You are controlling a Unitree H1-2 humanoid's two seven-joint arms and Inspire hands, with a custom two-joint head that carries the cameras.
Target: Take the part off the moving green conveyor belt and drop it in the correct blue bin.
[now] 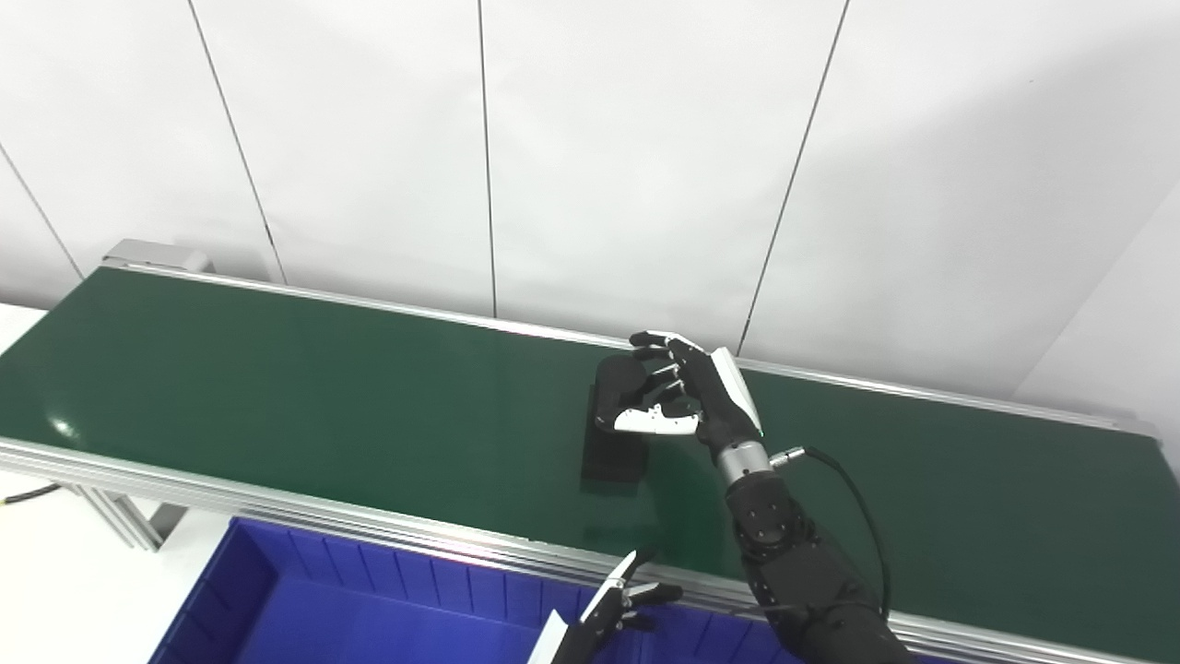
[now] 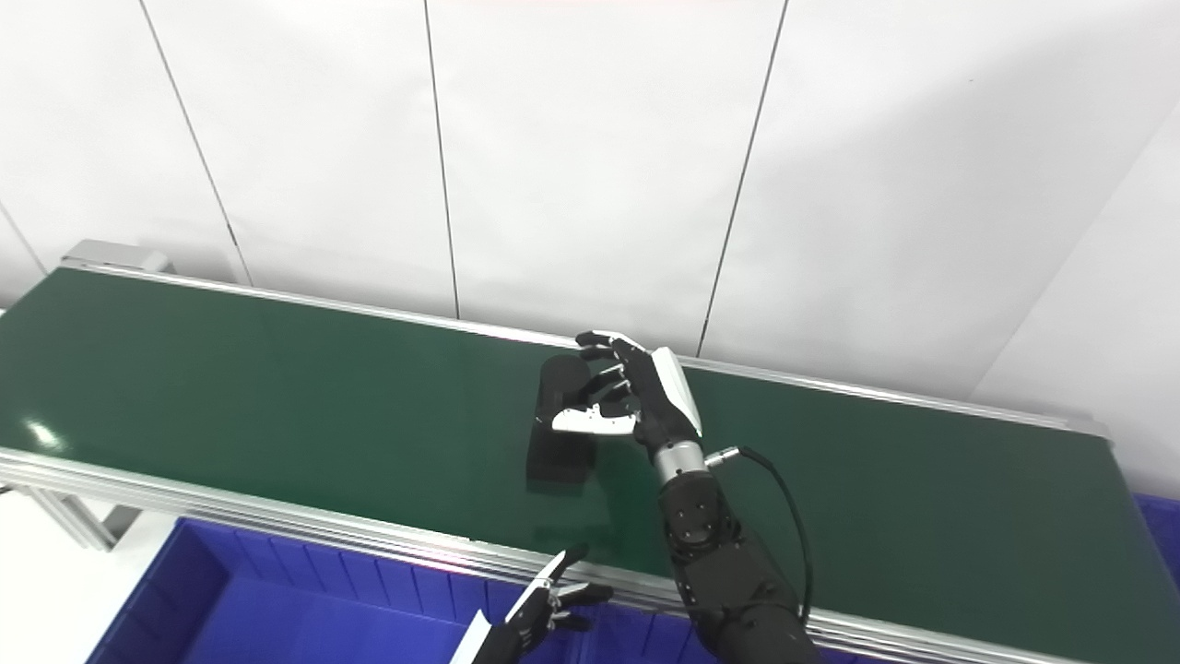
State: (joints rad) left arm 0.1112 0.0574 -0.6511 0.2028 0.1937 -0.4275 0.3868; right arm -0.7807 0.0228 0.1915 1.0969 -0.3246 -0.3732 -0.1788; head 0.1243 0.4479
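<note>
The belt (image 1: pixel 277 387) ran green across the view from far left to near right, bare on its left half. Below its near rail sat the bin (image 1: pixel 304 609), blue and with nothing showing in the part seen, close under the belt, likely so a part could be dropped in with a short carry.

Over the bin's right side the left hand (image 1: pixel 608 613) waited low at the bottom edge. Its fingers (image 1: pixel 659 592) pointed toward the belt, spread a little, holding nothing; it seemed parked out of the way.

Beyond that, near mid-belt, lay the part (image 1: pixel 613 452), a dark block resting flat on the belt, with a rounded dark end farther back. The right hand (image 1: pixel 687 392) was at its far end, palm turned toward the left, fingers at the rounded end and the thumb below. Whether it had truly gripped the part or not could not be told. The part's near end appeared to rest on the belt, so the lift looked not yet made.
</note>
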